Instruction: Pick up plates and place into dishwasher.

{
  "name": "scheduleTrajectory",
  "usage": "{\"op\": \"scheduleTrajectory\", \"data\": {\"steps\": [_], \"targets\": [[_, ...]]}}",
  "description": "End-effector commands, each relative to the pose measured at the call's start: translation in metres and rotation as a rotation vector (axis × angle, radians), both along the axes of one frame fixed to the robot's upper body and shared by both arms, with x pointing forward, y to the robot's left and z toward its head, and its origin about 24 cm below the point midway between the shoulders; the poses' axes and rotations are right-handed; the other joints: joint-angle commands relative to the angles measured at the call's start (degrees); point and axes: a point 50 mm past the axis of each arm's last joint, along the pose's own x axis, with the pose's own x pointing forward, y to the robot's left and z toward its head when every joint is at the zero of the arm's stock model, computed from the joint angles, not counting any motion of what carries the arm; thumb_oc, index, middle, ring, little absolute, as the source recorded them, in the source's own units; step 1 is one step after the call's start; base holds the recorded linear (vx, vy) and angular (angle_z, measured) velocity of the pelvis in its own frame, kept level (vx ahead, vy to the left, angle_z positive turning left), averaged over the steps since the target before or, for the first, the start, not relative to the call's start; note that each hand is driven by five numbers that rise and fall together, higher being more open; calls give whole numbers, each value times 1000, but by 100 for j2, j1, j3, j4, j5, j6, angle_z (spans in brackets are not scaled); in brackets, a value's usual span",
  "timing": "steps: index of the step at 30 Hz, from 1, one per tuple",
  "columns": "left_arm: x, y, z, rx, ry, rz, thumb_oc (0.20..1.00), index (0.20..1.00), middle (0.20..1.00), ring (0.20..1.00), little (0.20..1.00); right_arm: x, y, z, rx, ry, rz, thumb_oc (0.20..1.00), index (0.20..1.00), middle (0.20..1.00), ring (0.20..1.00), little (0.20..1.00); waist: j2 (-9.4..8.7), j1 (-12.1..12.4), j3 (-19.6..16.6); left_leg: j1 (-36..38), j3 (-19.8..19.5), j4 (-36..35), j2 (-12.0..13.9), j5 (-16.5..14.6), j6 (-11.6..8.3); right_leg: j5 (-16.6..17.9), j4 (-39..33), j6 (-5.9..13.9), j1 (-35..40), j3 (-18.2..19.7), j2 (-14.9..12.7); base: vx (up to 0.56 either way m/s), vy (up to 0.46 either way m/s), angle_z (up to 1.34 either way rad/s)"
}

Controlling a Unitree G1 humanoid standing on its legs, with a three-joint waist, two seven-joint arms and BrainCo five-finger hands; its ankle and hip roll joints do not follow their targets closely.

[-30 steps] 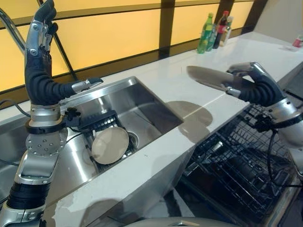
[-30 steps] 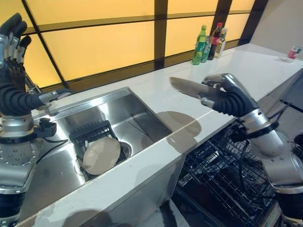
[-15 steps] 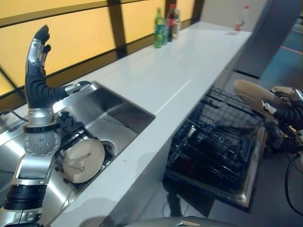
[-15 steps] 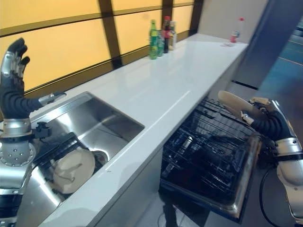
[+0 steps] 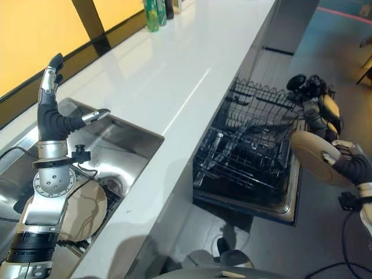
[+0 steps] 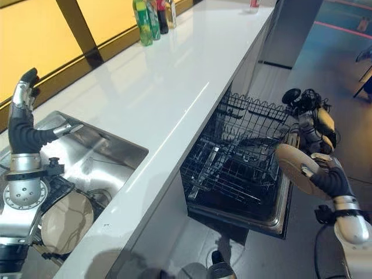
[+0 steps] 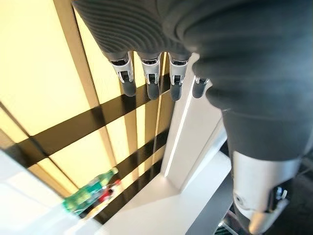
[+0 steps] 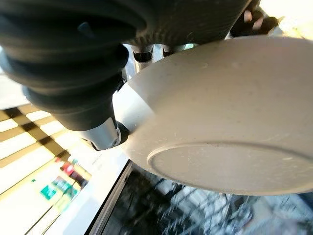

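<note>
Countertop (image 6: 151, 87) runs white above the pulled-out dishwasher rack (image 6: 238, 168).

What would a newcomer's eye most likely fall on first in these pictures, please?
Probably the pale plate gripped in the right robot hand, held out beside the pulled-out dishwasher rack below the white counter. Next, the left robot hand, raised with straight fingers above the steel sink, where a second plate leans in a dark rack.
</note>
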Motion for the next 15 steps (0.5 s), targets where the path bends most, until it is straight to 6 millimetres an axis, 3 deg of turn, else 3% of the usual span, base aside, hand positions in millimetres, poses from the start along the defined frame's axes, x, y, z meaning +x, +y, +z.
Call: {"op": "scheduleTrajectory", "data": {"steps": [1, 8, 15], "targets": [[3, 3, 30, 46, -120, 28, 1000, 1000, 1000, 1000, 1000, 22, -3, 32, -21, -112, 24, 200, 200, 200, 200, 200, -71, 264, -53, -525, -415, 282, 6, -243, 217, -291, 628, 59, -580, -195, 236, -16, -140, 2], [9, -3, 30, 58, -94, -2, 1000, 1000, 1000, 1000, 1000, 44, 2, 32, 5, 30, 219, 200, 200, 200, 200, 200, -98, 500, -10, -625, -543, 426, 176, -130, 59, -298, 543, -56, -473, -428, 278, 49, -155, 8], [15, -4, 26, 93, -31, -33, 1000, 1000, 1000, 1000, 1000, 48, -1, 12, 251, 183, 458, 200, 200, 200, 200, 200, -219, 761, -61, -551, -655, 581, 380, -65, -84, -348, 524, -123, -196, -711, 296, 114, -153, 12]]}}
